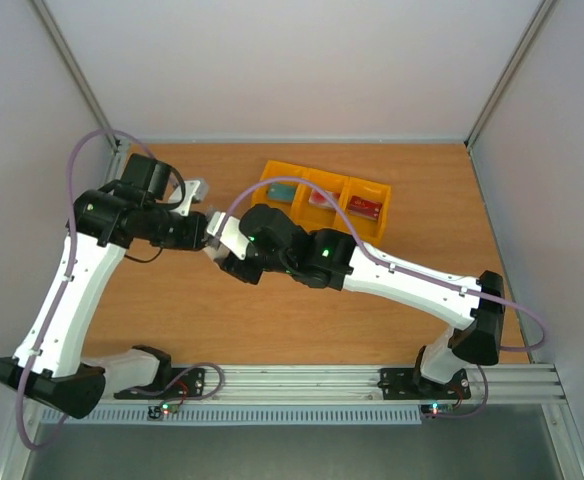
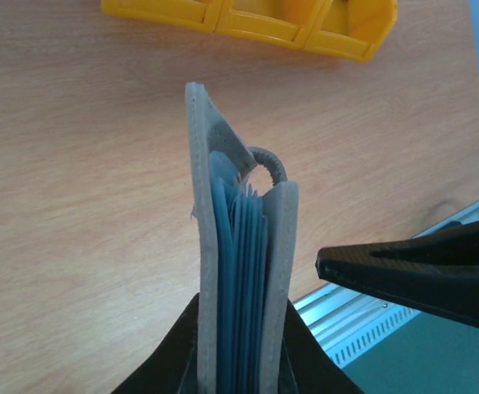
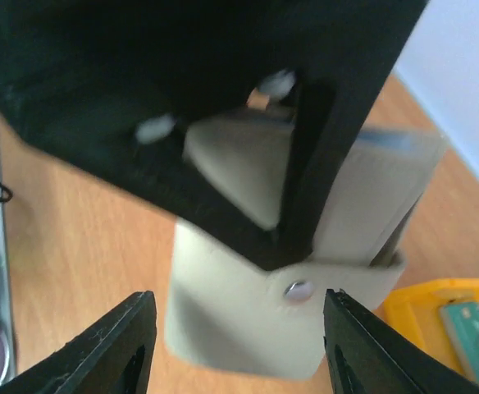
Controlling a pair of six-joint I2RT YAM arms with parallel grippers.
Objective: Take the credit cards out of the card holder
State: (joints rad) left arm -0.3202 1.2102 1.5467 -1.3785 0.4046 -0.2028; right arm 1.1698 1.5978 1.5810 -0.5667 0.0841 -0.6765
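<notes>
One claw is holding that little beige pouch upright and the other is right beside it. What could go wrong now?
The left jaws pinch the card holder at one end only, so a nudge from the open right jaws beside it might tilt it or slip it free. Its grey-blue sleeves sit tightly packed, so the right jaws could catch a sleeve rather than any card left inside.

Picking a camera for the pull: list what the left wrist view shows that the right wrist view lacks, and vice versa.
Left wrist only: the card holder seen edge-on, blue-grey sleeves fanned inside, pinched by the left end effector. Right wrist only: its cream outer face, the studded strap tab, a teal card in the yellow tray, both fingers of the right end effector, apart. Both: the holder, that tray, the wooden table.
</notes>
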